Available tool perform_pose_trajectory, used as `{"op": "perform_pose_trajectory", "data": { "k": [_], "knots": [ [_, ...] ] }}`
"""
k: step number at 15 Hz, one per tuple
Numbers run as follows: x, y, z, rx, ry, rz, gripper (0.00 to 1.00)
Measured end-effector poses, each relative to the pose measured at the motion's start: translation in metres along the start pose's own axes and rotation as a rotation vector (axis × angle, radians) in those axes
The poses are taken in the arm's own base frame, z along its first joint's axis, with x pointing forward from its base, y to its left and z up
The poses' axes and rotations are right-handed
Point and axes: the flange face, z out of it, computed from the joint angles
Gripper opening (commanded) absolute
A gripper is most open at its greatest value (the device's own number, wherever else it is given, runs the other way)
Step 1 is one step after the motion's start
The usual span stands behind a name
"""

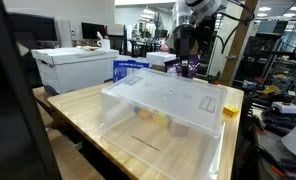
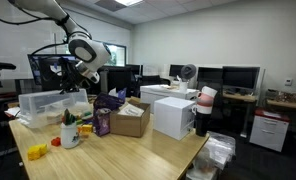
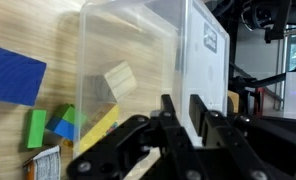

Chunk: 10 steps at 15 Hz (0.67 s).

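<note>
At the bottom edge of the wrist view, the gripper has its two black fingers drawn close, with only a thin slit between them. A wall of the clear plastic bin appears to run into that slit, so it reads as a pinch on the bin's wall. The bin stands on the wooden table and fills the middle and upper part of that frame. In an exterior view the bin takes up the centre of the frame. Holding it well is, I judge, a matter of seating the pads squarely and deep on the wall, since thin moulded plastic is slick and flexes. Any motion ought to be slow and level so the loose pieces do not slide. The bin is rectangular, glossy and see-through, with rounded corners and a white label on the face at upper right. Through its wall show a pale square tile and a yellow bar. At lower left, outside the bin, lie a green block and above it a flat blue sheet, both matte against the table's grained, lightly shiny wood.
</note>
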Motion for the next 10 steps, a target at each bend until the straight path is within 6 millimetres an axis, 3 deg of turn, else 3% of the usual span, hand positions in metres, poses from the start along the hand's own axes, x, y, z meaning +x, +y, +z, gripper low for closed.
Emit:
{"op": "perform_pose_trajectory", "data": {
  "k": [3,4,5,7,10],
  "knots": [
    [-0.003,-0.002,-0.013,0.000,0.018,-0.004,0.07],
    [-0.004,-0.004,-0.017,-0.006,0.025,-0.006,0.24],
    [-0.005,-0.006,-0.022,-0.017,0.031,-0.006,0.49],
    [-0.009,-0.011,-0.030,-0.057,0.038,0.004,0.49],
    [-0.013,-0.021,-0.042,-0.153,0.067,0.040,0.63]
  ]
}}
